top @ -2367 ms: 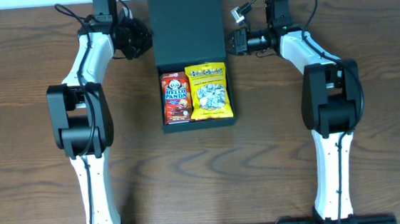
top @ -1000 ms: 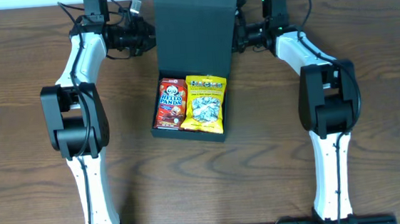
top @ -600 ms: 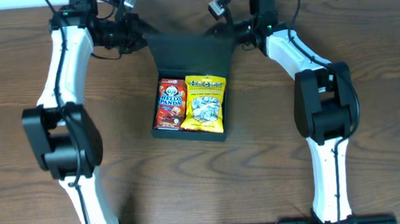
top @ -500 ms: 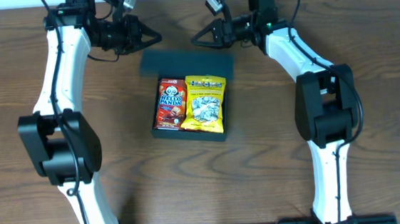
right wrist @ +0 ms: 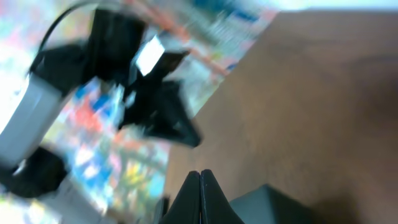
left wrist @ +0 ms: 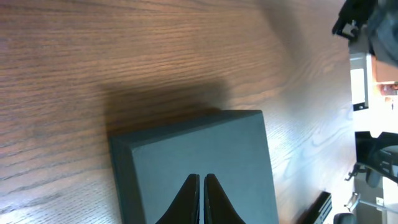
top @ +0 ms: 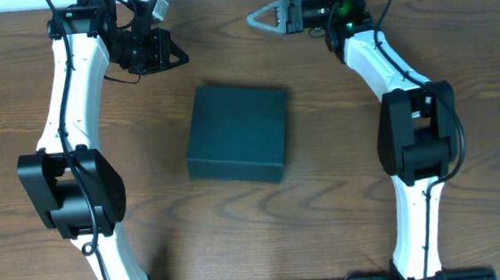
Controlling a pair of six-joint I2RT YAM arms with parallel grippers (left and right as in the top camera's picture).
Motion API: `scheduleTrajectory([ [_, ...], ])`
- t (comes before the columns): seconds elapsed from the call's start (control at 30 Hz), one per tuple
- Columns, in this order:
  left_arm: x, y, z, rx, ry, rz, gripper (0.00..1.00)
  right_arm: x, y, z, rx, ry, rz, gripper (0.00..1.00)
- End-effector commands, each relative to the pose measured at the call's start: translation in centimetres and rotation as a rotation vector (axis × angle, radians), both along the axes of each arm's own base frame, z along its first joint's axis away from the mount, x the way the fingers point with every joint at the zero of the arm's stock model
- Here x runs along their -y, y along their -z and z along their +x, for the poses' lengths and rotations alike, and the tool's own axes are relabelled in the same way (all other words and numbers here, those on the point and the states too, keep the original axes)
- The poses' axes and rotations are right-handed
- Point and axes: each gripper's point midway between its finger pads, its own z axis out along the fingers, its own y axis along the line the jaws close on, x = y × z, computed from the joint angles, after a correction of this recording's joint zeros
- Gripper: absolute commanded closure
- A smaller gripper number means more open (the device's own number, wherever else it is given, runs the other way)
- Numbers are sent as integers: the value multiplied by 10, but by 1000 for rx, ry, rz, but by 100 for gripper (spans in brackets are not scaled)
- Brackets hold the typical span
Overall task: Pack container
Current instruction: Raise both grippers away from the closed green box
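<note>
Though the container (top: pixel 237 145) hides its inside, left gripper (left wrist: pixel 203 180) and right gripper (right wrist: pixel 199 178) pinch empty.

Dark teal-black matte square cardboard box (left wrist: pixel 205 155), plain, uniform, directly ahead of black left pincer (left wrist: pixel 200 180). Brown wood-grain table (left wrist: pixel 124 56) beyond. White arm links (top: pixel 72 91), black joints.

The container (top: pixel 236 134) is now lying shut at frame centre, its inside no longer showing. The right gripper (top: pixel 254 18) is drawing back toward the top edge, fingers closed together.
</note>
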Motion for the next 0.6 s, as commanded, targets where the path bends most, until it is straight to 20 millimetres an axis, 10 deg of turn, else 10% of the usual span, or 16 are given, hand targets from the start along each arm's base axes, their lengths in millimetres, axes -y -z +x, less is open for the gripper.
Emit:
scheduleTrajectory([
  [0.0,-3,-16,-2,52,8,25,94,19,10,46,-14,288,-78,98],
  [0.13,-16,-5,1,-21,-102,92,94,58,82,77,-228,625,-335,98],
  [0.3,-37,15,-4,-93,-211,284,94,92,135,62,-314,740,-614,98],
  [0.57,-8,-11,-1,15,-185,293,94,109,68,34,-77,679,-768,98],
])
